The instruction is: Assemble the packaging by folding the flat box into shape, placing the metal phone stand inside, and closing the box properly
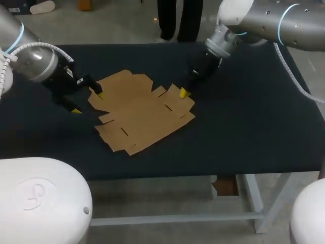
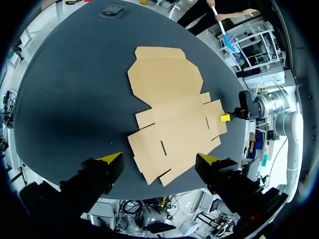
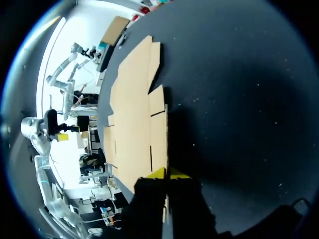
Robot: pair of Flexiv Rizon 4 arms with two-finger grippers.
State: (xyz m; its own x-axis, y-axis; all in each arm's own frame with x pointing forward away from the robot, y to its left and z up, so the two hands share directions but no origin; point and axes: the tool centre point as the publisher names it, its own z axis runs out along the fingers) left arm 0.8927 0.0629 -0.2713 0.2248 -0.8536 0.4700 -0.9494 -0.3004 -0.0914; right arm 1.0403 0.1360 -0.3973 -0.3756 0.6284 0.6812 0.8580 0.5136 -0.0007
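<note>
Folding barely begun: the flat box [image 1: 142, 112] lies unfolded mid-table.
My right gripper [image 1: 183, 93] looks pinched on its 2 o'clock flap; my left gripper [image 1: 88, 102] hangs spread at its 9 o'clock edge. Next, I judge: turn the flat sheet by that flap, left staying clear.

robotics lab, no doubt about it: left arm [image 1: 30, 58] and right arm [image 1: 274, 20], grey industrial units trailing cables, lean in over a black-topped work table [image 1: 254, 127] on a bare metal frame, flat cardboard box [image 1: 139, 114] spread on top.
</note>
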